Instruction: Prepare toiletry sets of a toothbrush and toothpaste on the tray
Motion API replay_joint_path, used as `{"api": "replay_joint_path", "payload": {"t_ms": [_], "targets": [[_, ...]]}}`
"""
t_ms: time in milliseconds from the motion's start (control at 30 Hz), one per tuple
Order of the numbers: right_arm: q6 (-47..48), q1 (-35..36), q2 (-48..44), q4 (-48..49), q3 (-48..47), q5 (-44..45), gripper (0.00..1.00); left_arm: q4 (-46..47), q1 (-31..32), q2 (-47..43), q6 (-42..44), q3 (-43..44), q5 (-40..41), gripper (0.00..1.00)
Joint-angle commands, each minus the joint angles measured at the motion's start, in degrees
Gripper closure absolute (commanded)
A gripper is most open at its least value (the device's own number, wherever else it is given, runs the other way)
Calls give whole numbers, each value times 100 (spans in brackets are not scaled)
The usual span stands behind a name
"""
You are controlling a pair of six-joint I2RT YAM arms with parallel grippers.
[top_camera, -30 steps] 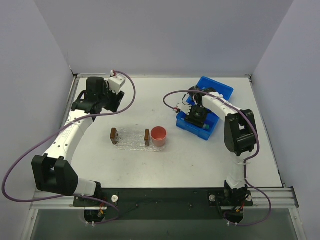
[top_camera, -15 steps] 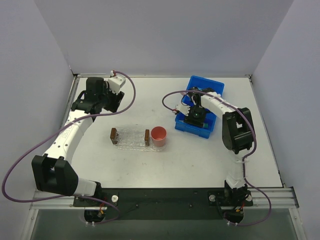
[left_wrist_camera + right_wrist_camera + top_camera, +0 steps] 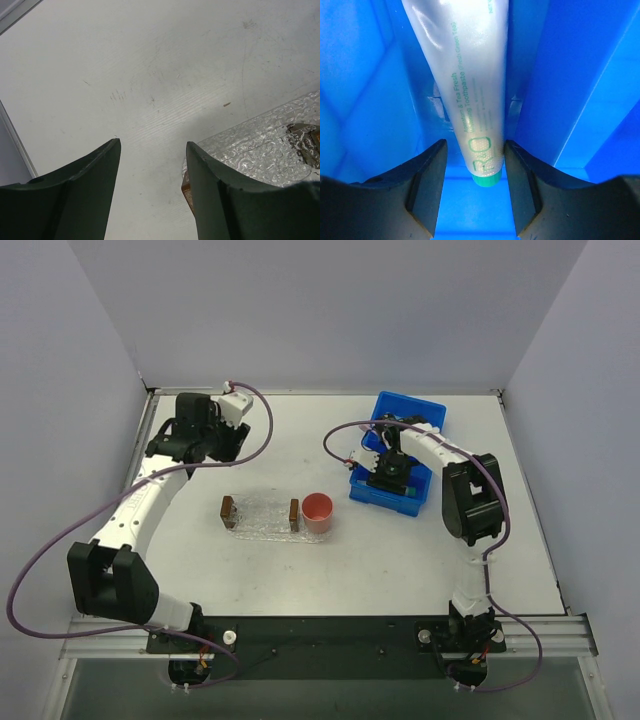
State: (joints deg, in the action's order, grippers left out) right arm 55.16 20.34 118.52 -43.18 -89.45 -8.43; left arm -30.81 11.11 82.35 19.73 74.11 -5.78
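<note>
Near edge: black mounting strip carrying both arm bases, purple cables looping off each.

Surface: flat white table top, matt. The left wrist view shows faint scratches and small dark specks on it.

Middle of table: clear, bumpy-textured plastic rectangular tray, lying flat. Two small brown blocks stand on it, one at each end. A round pink plastic cup stands upright on the tray's right end.

Right, farther back: blue divided plastic bin, set at a slight angle to the table edges. The right gripper is down inside one compartment. Its jaws are partly apart and straddle the teal cap end of a whitish-grey toothpaste tube with green lettering. The tube lies along the compartment floor, close against one finger, with blue showing between it and the other. No clamp seen.

Left, far corner: left gripper hangs over bare table just beyond the tray's left end, jaws wide apart, nothing between them.

Room: plain pale lilac-grey walls enclose the table at back and both sides.
</note>
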Motion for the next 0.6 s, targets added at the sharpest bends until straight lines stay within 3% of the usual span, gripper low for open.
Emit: {"api": "replay_joint_path", "payload": {"t_ms": [0, 133, 567], "targets": [[-172, 23, 347, -147, 24, -388, 53, -4, -39, 62, 14, 350, -19, 35], [-260, 40, 417, -147, 7, -265, 53, 22, -48, 132, 14, 420, -55, 35], [-523, 93, 418, 20, 15, 16, 72, 189, -39, 106, -39, 377, -151, 35]]}}
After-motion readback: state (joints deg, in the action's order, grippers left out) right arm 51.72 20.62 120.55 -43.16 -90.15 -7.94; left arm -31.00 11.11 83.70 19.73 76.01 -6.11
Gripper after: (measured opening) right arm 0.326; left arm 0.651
